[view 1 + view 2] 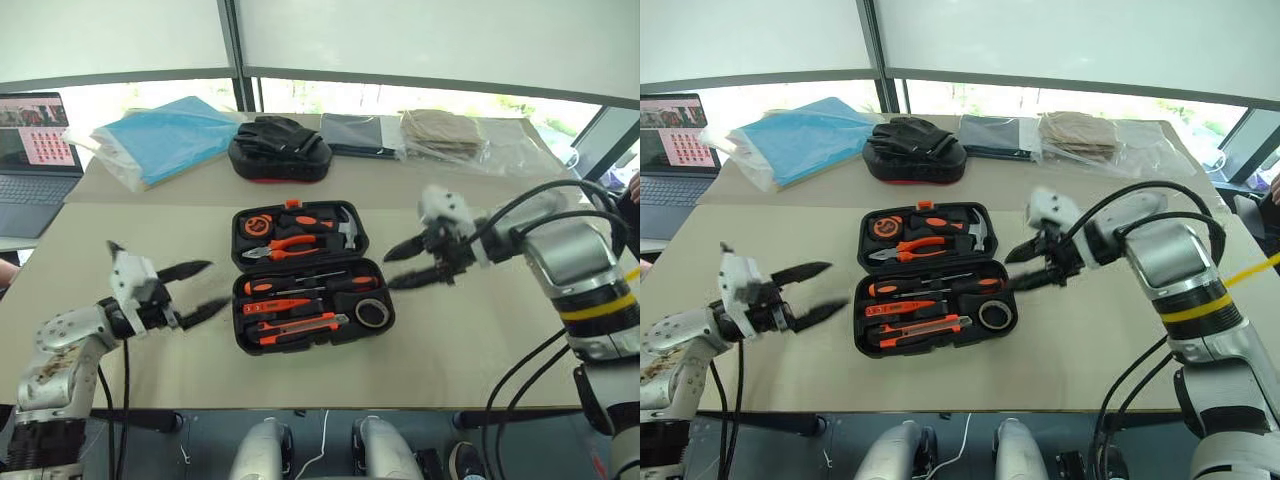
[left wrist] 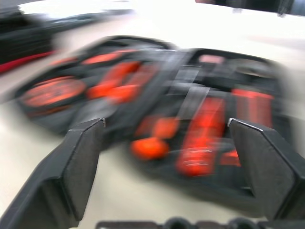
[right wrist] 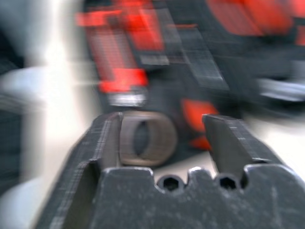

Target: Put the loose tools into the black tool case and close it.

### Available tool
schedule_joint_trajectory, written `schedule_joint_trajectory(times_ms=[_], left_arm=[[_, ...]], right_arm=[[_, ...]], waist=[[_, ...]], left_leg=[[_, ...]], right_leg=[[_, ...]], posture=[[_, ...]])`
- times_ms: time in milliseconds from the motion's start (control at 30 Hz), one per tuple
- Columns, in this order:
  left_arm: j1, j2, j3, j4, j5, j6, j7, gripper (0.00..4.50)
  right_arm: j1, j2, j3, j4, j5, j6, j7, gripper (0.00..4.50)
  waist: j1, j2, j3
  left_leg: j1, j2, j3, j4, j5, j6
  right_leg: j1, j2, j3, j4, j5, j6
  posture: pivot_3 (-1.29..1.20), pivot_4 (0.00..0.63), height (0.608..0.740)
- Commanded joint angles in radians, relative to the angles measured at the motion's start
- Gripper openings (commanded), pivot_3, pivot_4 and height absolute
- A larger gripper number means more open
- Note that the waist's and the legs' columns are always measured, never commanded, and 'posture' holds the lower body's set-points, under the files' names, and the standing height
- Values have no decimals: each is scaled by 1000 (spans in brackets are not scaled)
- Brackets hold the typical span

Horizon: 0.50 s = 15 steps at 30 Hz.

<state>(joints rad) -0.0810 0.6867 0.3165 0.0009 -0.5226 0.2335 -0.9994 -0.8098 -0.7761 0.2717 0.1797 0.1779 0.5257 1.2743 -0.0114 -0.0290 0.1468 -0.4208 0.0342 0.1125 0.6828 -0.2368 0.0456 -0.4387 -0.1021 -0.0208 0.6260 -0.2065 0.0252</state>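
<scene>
Centrally on the table [image 1: 120,350], black tool case [image 1: 311,278] lay open with screwdrivers [image 1: 300,285], utility knife [image 1: 300,327] and tape roll [image 1: 373,313] inside, left gripper [image 1: 199,288] jaws apart, empty, right gripper [image 1: 404,265] jaws apart, empty.

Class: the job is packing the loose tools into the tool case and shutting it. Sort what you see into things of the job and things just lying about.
Job:
- black tool case, open
- two long screwdrivers
- small orange screwdriver
- utility knife
- tape roll

Lying about:
- black pouch with gloves
- laptop
- blue bagged sheet
- bagged cloths
</scene>
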Motion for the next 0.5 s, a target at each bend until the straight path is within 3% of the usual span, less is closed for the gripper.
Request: schedule_joint_trajectory(times_ms=[33, 167, 267, 500], left_arm=[[-25, 6, -28, 11, 90, 111, 171, 2743], [-70, -37, -78, 4, 122, 169, 258, 1235], [-112, -63, -137, 20, 150, 179, 266, 155], [-208, -125, -232, 92, 203, 149, 256, 73]], right_arm=[[4, 80, -12, 158, -126, -295, -204, 1532], [-20, 179, -3, 342, -191, -484, -290, 103], [-48, 222, 15, 460, -220, -547, -274, 0], [-83, 300, 15, 553, -208, -587, -203, 0]], waist=[[-1, 0, 0], [-2, 0, 0], [-2, 0, 0], [-3, 0, 0]], left_leg=[[0, 0, 0, 0, 0, 0], [-1, 0, 1, 0, 1, -1], [-1, 0, 1, -1, 1, -1], [-1, 0, 1, -1, 1, -1]], right_leg=[[-1, 0, 0, 0, 0, 0], [-1, 2, 3, 1, 1, 1], [-1, 3, 4, 1, 1, 1], [0, 4, 4, 1, 1, 1]], posture=[[0, 150, 740], [0, 150, 740], [0, 150, 740], [0, 150, 740]])
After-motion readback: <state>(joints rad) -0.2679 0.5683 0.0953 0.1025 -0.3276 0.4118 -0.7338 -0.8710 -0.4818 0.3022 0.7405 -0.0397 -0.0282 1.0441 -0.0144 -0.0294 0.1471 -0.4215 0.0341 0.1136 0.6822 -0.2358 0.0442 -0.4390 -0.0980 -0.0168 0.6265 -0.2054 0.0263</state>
